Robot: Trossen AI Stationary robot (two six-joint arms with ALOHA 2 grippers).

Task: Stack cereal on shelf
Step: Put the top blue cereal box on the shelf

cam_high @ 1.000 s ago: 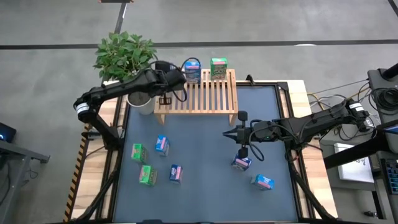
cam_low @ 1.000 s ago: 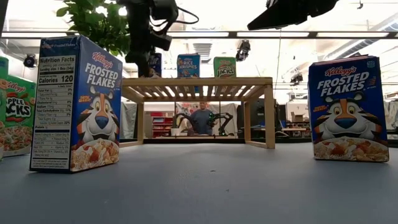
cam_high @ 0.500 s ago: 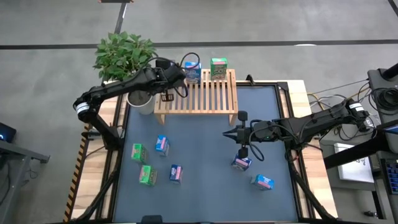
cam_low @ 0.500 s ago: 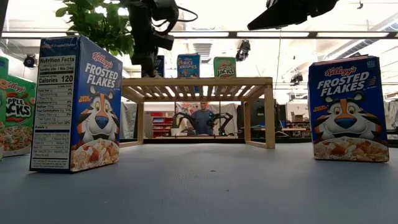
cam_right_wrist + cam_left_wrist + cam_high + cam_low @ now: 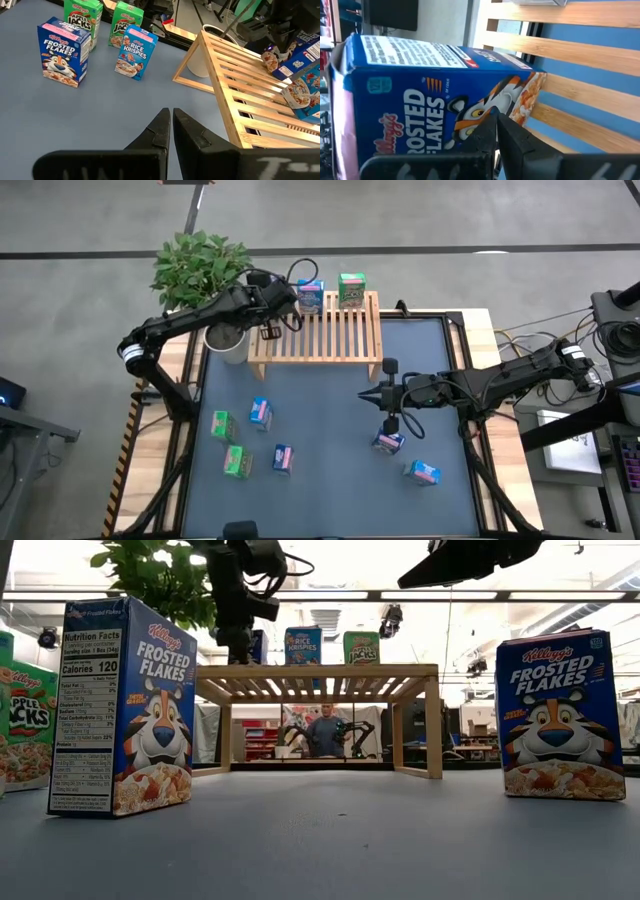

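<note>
The wooden shelf (image 5: 330,335) stands at the table's far side. On its far edge stand a blue Rice Krispies box (image 5: 310,295) and a green box (image 5: 351,288). A blue Frosted Flakes box (image 5: 420,100) stands with its bottom on the slats at the shelf's left end, mostly hidden under my left arm in the high view. My left gripper (image 5: 496,120) is shut, close in front of that box. My right gripper (image 5: 366,395) is shut and hovers above the table's middle, near the shelf's right leg. Several more cereal boxes stand on the table. My left gripper's shut fingertips (image 5: 492,125) point at the printed front face (image 5: 470,117) of the Frosted Flakes box, low on it near the slats. I cannot tell whether they touch it.
A potted plant (image 5: 200,270) stands left of the shelf. Two green boxes (image 5: 221,425) and two blue boxes (image 5: 260,412) stand on the table's left part. Two blue boxes (image 5: 388,443) stand near the right arm. A person (image 5: 325,730) shows in the room beyond the shelf.
My left gripper has moved a little toward the table's far edge over the shelf's left end and has stayed shut.
</note>
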